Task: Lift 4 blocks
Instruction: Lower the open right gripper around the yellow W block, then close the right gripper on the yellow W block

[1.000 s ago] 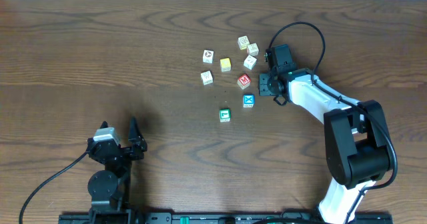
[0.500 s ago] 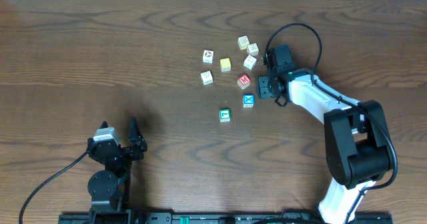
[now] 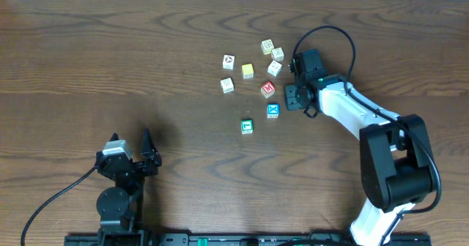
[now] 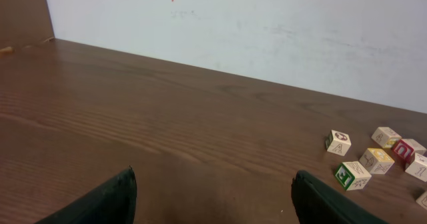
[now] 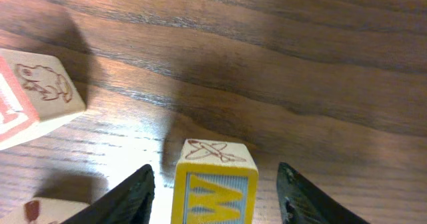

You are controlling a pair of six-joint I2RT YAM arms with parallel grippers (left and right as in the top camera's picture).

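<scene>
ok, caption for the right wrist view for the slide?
Right pincer open astride a yellow-edged W block, plane drawing on top, a gap showing on either side.

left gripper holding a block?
No, the left wrist view shows the left gripper wide open with only bare table between its fingers.

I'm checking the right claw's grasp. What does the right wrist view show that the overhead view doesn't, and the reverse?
Only the right wrist view: a yellow-framed W block standing inside the open right claw, clear of both fingers; overhead, the claw's body hides it. Only overhead: the open left claw, the blue X block and most of the cream blocks. Both: the wooden table and, probably, the red block and green block nearby.
</scene>
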